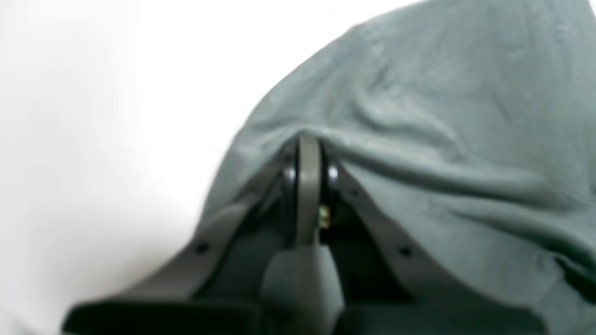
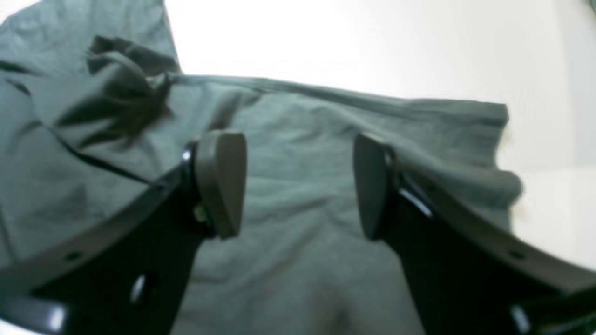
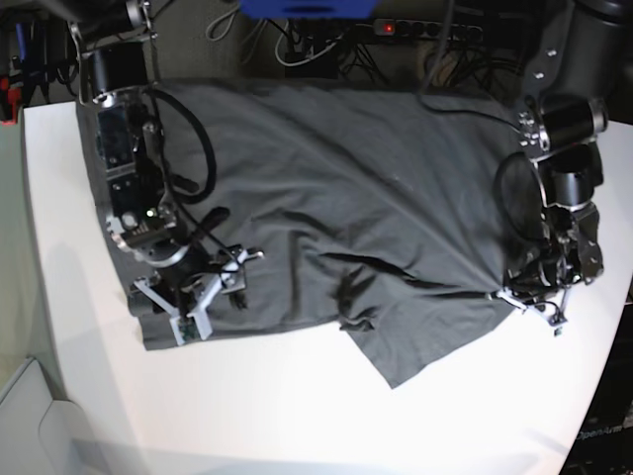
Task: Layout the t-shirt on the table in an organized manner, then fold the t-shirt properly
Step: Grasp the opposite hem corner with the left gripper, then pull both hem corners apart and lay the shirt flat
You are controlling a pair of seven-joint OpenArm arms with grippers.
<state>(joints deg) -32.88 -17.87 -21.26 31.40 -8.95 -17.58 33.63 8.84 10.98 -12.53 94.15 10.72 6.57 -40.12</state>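
A: Left gripper point(image 1: 309, 153) first. Jaws?

B: Closed tight, pads pressed together with a fold of the t-shirt point(image 1: 442, 116) pinched between them. In the left wrist view the cloth tents up over the fingertips and creases run away from the pinch toward the right. View is blurred; I cannot tell how many layers are caught.

A: Where does that sit in the base view?

B: At the right side of the scene, left gripper point(image 3: 514, 294) on the shirt's right-hand edge near the table's right border. Taut wrinkles fan from that point back across the cloth.

A: Right gripper point(image 2: 298, 186)?

B: Jaws spread wide, nothing between them. Both pads hang over flat grey cloth, with a hemmed edge beyond them and bare white table point(image 2: 372, 42) past that. Whether the tips touch the fabric, I cannot tell.

A: Its place in the base view?

B: Right gripper point(image 3: 203, 297) at the left, over the shirt's near-left corner.

A: And the t-shirt point(image 3: 336, 198) overall?

B: Spread wide across the far half of the table point(image 3: 297, 416), wrinkled, with a bunched dark crease near the middle and one pointed flap reaching toward the near edge. Near part of the tabletop is bare.
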